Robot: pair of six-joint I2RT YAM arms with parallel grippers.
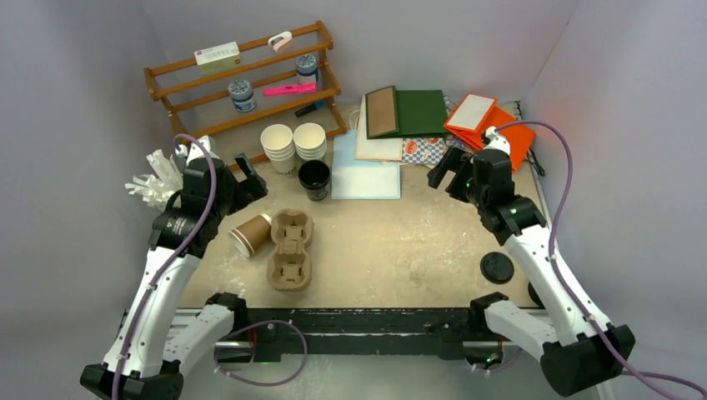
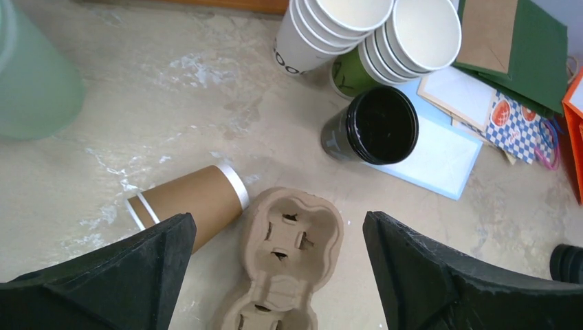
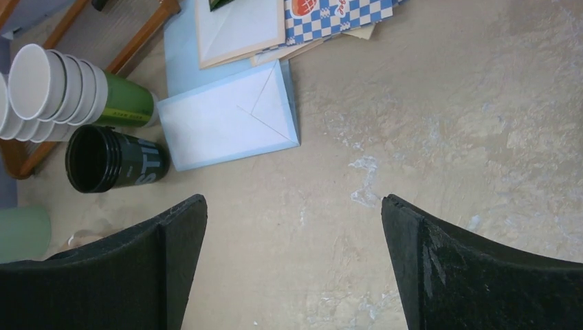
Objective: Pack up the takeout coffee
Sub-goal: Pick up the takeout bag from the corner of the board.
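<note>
One brown kraft cup (image 1: 250, 235) lies on its side left of centre, its white-rimmed mouth turned away from a brown pulp two-slot cup carrier (image 1: 289, 248) that it touches. In the left wrist view the cup (image 2: 189, 203) lies at lower left, next to the empty carrier (image 2: 292, 258). My left gripper (image 1: 248, 177) is open and empty, held above them; the carrier shows between its fingers (image 2: 117, 278). My right gripper (image 1: 447, 172) is open and empty over bare table at the right (image 3: 294, 268). No separate white lid is in view.
Two stacks of white cups (image 1: 293, 144) and a black cup (image 1: 314, 178) stand behind the carrier. A pale blue envelope (image 1: 365, 172), a green folder (image 1: 419, 112), an orange folder (image 1: 492, 123) and a wooden shelf (image 1: 242, 79) are at the back. A black lid (image 1: 497, 267) lies at the near right.
</note>
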